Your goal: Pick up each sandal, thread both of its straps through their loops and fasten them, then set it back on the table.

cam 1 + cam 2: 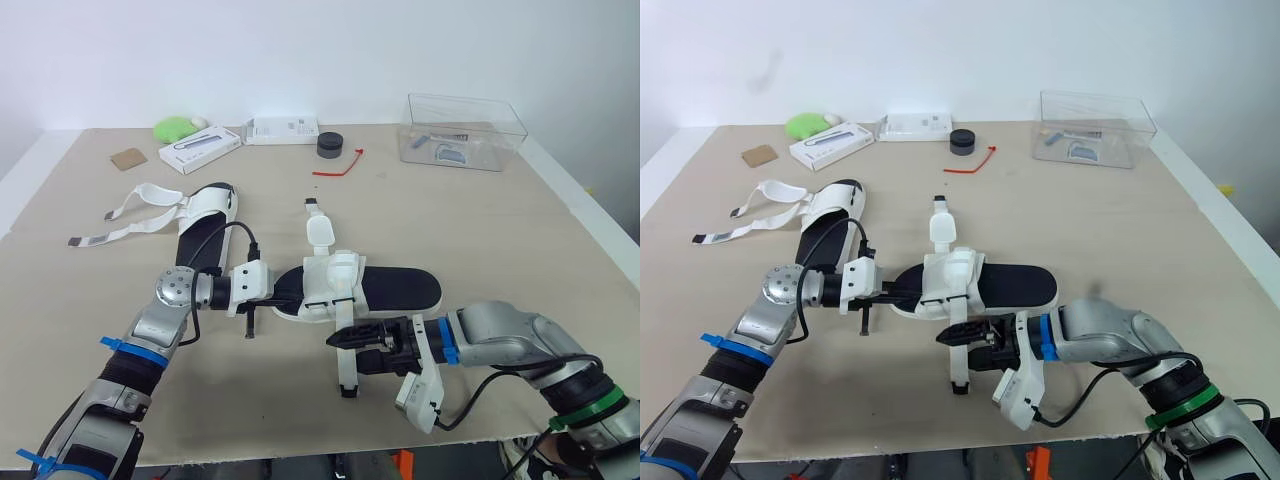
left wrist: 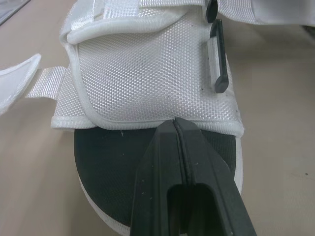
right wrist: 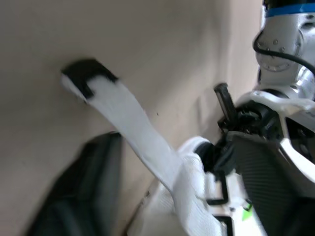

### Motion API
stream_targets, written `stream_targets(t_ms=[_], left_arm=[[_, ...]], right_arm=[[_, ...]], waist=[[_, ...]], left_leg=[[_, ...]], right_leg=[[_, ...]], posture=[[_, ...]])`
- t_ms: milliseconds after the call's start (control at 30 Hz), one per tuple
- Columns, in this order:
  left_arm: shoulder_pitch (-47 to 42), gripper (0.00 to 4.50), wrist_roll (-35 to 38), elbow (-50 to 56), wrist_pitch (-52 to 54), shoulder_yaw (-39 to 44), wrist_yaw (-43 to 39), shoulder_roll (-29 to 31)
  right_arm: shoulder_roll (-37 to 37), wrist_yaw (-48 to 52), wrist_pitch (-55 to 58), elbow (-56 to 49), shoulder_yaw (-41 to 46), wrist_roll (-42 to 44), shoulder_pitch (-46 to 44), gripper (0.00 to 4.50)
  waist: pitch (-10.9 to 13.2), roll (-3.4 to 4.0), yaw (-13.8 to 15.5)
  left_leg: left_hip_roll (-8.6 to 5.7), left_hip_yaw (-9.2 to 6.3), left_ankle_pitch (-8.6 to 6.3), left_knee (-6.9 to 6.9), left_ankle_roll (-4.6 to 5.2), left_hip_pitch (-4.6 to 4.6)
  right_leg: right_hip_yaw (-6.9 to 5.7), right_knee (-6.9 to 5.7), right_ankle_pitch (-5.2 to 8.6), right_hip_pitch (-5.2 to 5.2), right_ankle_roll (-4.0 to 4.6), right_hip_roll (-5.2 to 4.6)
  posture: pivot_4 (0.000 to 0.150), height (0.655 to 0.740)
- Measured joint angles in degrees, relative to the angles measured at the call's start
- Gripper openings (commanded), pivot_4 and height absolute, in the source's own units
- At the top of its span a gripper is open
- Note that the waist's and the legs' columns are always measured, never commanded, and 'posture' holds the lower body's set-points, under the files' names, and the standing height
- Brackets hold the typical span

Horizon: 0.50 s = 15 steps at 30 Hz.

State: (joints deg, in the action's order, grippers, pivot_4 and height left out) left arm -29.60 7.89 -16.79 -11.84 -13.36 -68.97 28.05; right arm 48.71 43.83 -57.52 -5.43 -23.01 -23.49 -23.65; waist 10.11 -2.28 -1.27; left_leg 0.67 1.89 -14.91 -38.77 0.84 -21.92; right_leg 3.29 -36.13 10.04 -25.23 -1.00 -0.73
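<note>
A white-strapped sandal with a black sole (image 1: 400,290) lies at the middle of the table. My left gripper (image 1: 288,298) is shut, its fingers (image 2: 187,162) pressed together on the black insole just behind the white mesh upper (image 2: 147,73). One strap (image 1: 346,370) hangs from the sandal toward the table's front edge and ends in a black tip (image 3: 86,73). My right gripper (image 1: 338,340) is closing on this strap close to the sandal. Another strap (image 1: 318,228) sticks up on the far side. A second sandal (image 1: 205,215) lies to the left with its straps (image 1: 130,215) spread open.
A clear plastic box (image 1: 465,130) stands at the back right. Along the back are a black round object (image 1: 330,145), a red tie (image 1: 338,165), two white boxes (image 1: 200,150) (image 1: 282,130), a green item (image 1: 178,127) and a brown card (image 1: 128,158). The table's front edge is close to my right gripper.
</note>
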Motion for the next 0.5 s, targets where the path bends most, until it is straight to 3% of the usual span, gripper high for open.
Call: stream_targets(t_ms=[133,167,367,500], left_arm=[[-0.01,0.0,0.0,0.0,0.43,0.08,-0.04,0.0],[-0.01,0.0,0.0,0.0,0.43,0.08,-0.05,0.0],[-0.04,0.0,-0.04,-0.07,0.4,0.12,-0.16,0.05],[-0.07,0.0,-0.06,-0.25,0.4,0.16,-0.17,0.05]], right_arm=[[0.37,1.06,1.45,-0.01,-0.51,2.4,0.09,0.2],[0.54,1.24,1.86,-0.12,-0.72,3.19,0.23,0.03],[0.87,3.7,9.65,-2.91,-1.54,13.29,3.01,0.03],[-1.42,3.78,21.02,-7.47,-0.8,24.53,5.19,0.03]], waist=[[0.0,0.0,0.0],[0.0,0.0,0.0],[0.0,0.0,0.0],[0.0,-0.01,0.0]], left_leg=[[0.01,0.01,0.0,0.0,0.0,0.03],[0.01,0.01,0.0,0.0,0.0,0.03],[0.04,-0.01,0.0,0.0,0.0,0.05],[0.07,-0.09,0.0,0.0,0.0,0.09]], right_leg=[[0.01,-0.01,-0.01,0.0,0.01,0.01],[0.01,-0.02,-0.01,0.01,0.01,0.01],[0.01,-0.02,-0.01,0.02,0.02,0.03],[0.01,-0.04,-0.03,0.05,0.03,0.04]], posture=[[0.15,0.74],[0.15,0.74],[0.15,0.74],[0.15,0.74]])
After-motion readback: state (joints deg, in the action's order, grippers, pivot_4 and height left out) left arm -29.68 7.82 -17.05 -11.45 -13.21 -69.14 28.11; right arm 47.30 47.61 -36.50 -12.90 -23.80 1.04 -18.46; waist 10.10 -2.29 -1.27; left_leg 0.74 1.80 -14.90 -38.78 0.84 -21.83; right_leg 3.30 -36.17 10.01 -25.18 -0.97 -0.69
